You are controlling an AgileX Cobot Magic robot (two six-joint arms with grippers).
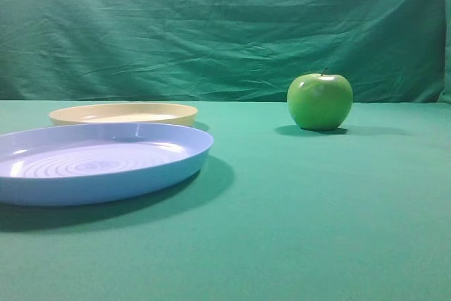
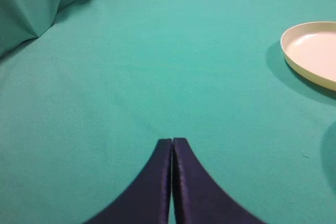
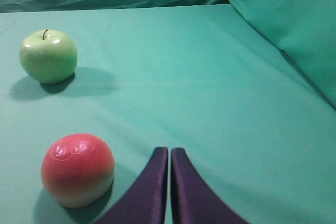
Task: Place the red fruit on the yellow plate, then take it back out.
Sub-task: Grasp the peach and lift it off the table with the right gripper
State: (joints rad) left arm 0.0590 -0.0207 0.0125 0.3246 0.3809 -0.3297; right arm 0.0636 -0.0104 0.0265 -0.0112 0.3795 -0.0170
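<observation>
In the right wrist view, the right gripper sits lowest in the frame with its two dark fingers pressed together, tip against tip, holding nothing. The red fruit rests on the green cloth-covered table just beside and to the left of those fingers, apart from them, red on top and pale peach below. Farther out on the same side stands the green apple, upright with its stem up, well apart from the red fruit. In the left wrist view, the left gripper likewise has its fingers closed flat against each other, with only bare cloth directly ahead of it. The yellow plate lies beyond and to the right, cut off by the frame edge, and holds nothing. In the exterior high view, the blue plate with concentric rings lies nearest, toward the table's left edge; the yellow plate sits directly behind it, its near rim partly hidden by the blue plate's rim. The green apple stands toward the table's far edge on the right, in front of the green backdrop. The red fruit and both grippers fall outside this view.
</observation>
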